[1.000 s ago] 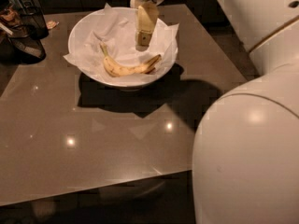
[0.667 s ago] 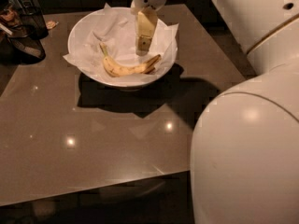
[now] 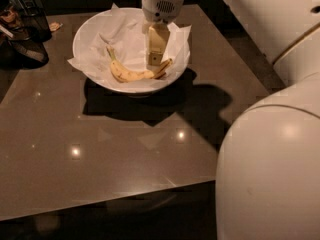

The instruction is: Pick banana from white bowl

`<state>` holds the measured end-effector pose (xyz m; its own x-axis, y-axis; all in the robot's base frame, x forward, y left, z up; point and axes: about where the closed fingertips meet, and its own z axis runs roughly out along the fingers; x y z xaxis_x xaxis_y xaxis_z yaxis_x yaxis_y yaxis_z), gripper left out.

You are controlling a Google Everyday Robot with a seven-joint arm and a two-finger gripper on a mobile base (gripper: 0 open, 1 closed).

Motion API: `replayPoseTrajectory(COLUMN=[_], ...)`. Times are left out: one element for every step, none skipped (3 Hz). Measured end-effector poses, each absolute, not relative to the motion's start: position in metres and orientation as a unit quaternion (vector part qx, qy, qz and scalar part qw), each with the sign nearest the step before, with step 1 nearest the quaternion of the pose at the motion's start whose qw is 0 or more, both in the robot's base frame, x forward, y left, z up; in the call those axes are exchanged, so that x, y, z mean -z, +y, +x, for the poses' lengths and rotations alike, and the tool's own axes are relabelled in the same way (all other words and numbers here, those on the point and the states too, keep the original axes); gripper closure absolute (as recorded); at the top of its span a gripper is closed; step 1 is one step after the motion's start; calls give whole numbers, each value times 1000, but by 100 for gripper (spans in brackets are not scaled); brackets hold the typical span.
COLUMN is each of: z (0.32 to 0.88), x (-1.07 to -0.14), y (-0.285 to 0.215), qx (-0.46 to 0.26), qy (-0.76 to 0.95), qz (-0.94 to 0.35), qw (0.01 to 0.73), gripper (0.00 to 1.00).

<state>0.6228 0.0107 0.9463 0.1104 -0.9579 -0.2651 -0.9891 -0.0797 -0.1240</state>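
Desk [image 3: 125, 154]: dark, glossy, bowl [image 3: 80, 34] near far edge
Banana [image 3: 131, 75]: lying in bowl, not lifted yet
Gripper [image 3: 154, 60]: down at banana's brown end, can't tell its grip

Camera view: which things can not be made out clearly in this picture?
- Gripper, low inside the white bowl by the banana's dark end: contact with the banana is hidden by the gripper itself.
- Bowl's inside surface: covered by crumpled paper.
- Dark objects at the table's far left corner: cut off by the edge, too dark to identify.

Glossy brown table [image 3: 100, 159] reflecting small light spots.
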Motion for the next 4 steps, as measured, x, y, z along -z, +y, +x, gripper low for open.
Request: replayPoseTrajectory(z=[617,618,627,636], x=[-936,-927,-920,-909], y=[10,12,14,18], qx=[-66,-68,-63,-63], qy=[668,667,666,666], qz=[-731,-733,-736,-738], qw=[125,113,104,92], gripper=[19,23,28,27])
